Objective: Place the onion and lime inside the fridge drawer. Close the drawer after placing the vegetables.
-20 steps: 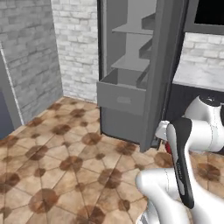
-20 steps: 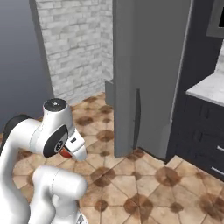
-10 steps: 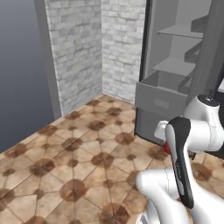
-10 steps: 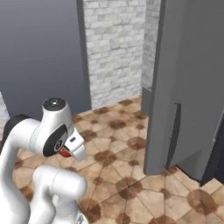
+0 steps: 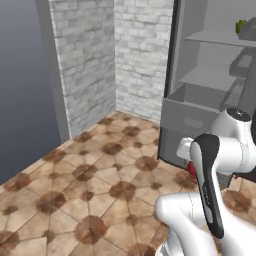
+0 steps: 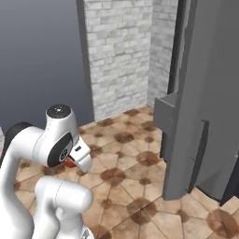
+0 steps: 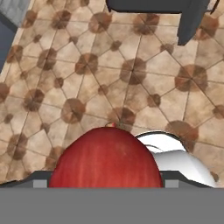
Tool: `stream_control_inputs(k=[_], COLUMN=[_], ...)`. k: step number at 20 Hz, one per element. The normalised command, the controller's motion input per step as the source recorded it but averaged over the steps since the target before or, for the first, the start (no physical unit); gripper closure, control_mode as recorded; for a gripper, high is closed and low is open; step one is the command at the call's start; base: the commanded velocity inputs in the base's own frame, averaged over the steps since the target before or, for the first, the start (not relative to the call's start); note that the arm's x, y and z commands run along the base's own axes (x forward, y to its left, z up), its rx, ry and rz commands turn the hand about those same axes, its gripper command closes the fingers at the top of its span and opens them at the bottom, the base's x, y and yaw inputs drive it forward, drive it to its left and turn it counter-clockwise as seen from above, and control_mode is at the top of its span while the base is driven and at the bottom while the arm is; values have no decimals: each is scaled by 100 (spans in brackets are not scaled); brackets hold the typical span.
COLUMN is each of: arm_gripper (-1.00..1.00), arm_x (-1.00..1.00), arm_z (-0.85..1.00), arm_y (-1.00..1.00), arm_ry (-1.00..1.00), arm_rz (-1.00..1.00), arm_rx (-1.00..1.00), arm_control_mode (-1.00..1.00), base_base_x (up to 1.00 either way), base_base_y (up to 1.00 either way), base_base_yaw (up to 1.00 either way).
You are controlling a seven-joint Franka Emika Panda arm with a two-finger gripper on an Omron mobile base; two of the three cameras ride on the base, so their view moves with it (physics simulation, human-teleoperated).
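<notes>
The onion [image 7: 104, 158], a glossy red ball, sits low in the centre of the hand view, right at the gripper, large against the tiled floor [image 7: 87, 70] beyond it. The fingers show on both sides of it there, but whether the gripper is clamped on it cannot be told from that view alone, though the ball rests exactly between the fingers. In the left base view a sliver of the same red [image 5: 192, 169] shows at centre right, tucked behind the arm's white wrist; in the right base view a red patch [image 6: 70, 162] peeks out beneath the wrist housing at lower left. The fridge drawer [image 5: 192, 111] stands pulled out at the right of the left base view, a wide shallow grey box with a plain front panel, below the open fridge's grey shelves [image 5: 212, 77]. A bright leafy-green item [image 5: 241, 26] sits on the top shelf in the upper right corner. In the right base view the drawer's corner [image 6: 164, 108] juts out at centre right beside the tall grey fridge door [image 6: 210, 93], which is swung open. A whitish brick wall [image 5: 100, 60] forms the corner behind, and a plain dark grey-blue wall [image 6: 37, 60] fills the left side.
</notes>
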Motion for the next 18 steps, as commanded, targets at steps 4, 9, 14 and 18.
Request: stream_control_inputs(k=[4, 9, 14, 18], arm_gripper=[100, 100, 100, 100], arm_x=[0, 0, 0, 0], arm_z=[0, 0, 0, 0], arm_y=[0, 0, 0, 0], arm_ry=[0, 0, 0, 0], arm_rz=[0, 0, 0, 0], arm_rx=[0, 0, 0, 0], arm_control_mode=[100, 100, 100, 100], base_base_x=[100, 100, 89, 81], base_base_y=[24, 19, 25, 32], base_base_yaw=[-8, -20, -46, -55])
